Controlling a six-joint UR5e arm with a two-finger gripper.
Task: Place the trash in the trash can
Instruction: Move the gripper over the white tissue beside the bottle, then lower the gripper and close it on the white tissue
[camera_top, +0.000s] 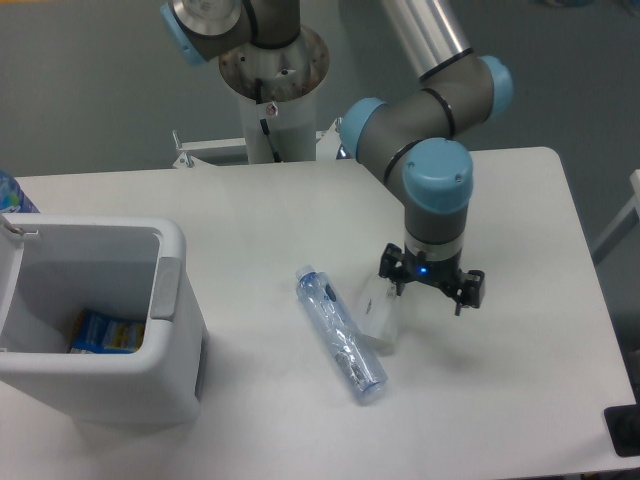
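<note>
Hanging well above the desk (520, 390), the hand (432, 288) has its two fingers spread wide and holds nothing. It sits higher than the cup piece (377, 312), partly over its upper right end.

Two pieces of trash lie on the desk. One is the bottle (340, 334), long, clear and bluish, lying on its side and slanted, with its cap end up and left. The other is the cup piece, smaller, whitish and see-through, lying just right of the bottle; I cannot tell if they touch.

One trash can (172, 300) stands at the left edge of the desk, well apart from both pieces. It is white, with a thick rectangular rim and a grey handle on its side. One blue packet (105, 333) lies inside it at the bottom.

Bare desk runs between the can and the bottle, and more lies to the right of the hand and toward the front edge.
</note>
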